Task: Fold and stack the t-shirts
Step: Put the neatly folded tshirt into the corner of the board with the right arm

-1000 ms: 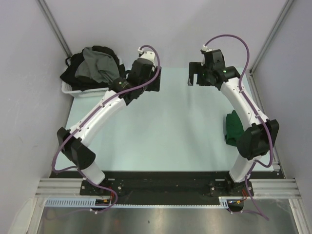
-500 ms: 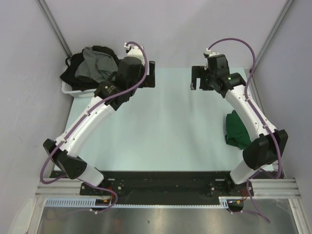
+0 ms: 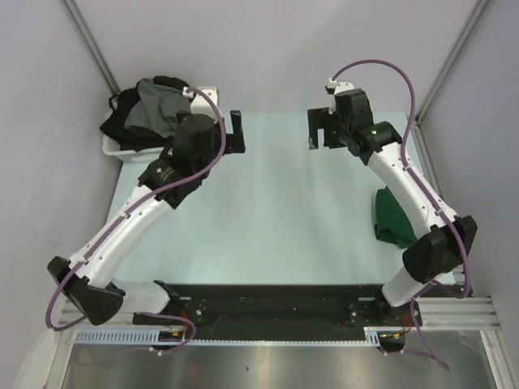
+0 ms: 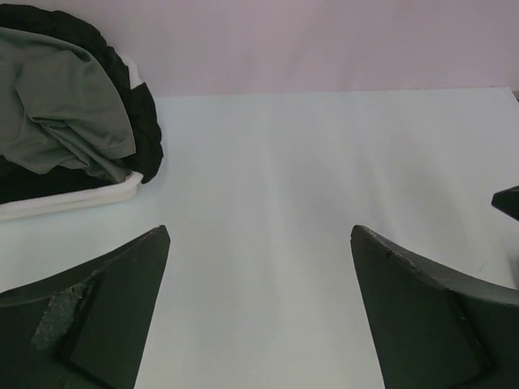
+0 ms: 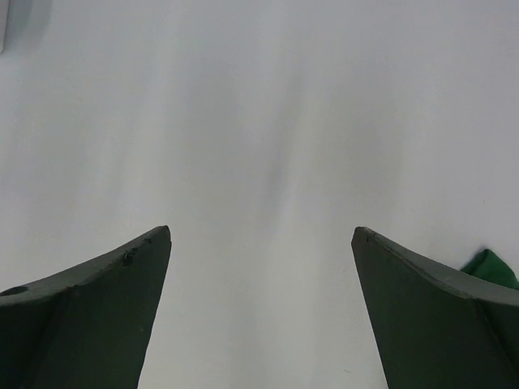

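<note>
A heap of t-shirts, one grey (image 3: 154, 109) (image 4: 61, 113) over black ones (image 3: 122, 121) (image 4: 147, 130), fills the white basket at the table's far left corner. A dark green t-shirt (image 3: 392, 215) (image 5: 491, 266) lies folded near the right edge, beside the right arm. My left gripper (image 3: 238, 132) (image 4: 260, 231) hovers just right of the basket, open, with bare table between its fingers. My right gripper (image 3: 313, 130) (image 5: 261, 231) faces it across the far middle of the table, open and empty too.
The white basket (image 3: 113, 148) (image 4: 73, 200) sits against the left wall. A pale green table (image 3: 268, 211) runs between grey side walls. The right gripper's tip (image 4: 508, 203) shows at the right edge of the left wrist view.
The left arm's elbow has swung toward the near left and its gripper has slid a little left toward the basket. The right gripper has shifted slightly left.
</note>
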Robot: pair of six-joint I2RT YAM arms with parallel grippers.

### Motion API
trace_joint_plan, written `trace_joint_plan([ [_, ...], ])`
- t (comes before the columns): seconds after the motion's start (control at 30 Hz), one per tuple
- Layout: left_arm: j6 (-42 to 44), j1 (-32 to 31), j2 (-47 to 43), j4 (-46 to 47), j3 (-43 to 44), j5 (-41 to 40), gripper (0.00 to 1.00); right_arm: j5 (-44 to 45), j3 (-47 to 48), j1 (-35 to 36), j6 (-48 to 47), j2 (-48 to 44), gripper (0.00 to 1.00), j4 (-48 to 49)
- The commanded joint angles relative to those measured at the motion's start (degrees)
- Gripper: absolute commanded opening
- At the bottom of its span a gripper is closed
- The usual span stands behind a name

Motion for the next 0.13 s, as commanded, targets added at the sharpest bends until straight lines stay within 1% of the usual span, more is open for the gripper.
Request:
trace_joint_plan([
  [0.0, 1.32, 0.06, -0.96, 1.55, 0.19, -1.32, 1.00, 1.46, 2.28, 0.95, -2.59, -1.46, 1.00, 3.71],
  [0.1, 1.85, 0.06, -1.13, 1.81, 0.02, -1.41, 0.99, 2.86, 2.64, 1.21, -2.15, -1.02, 1.00, 3.45],
])
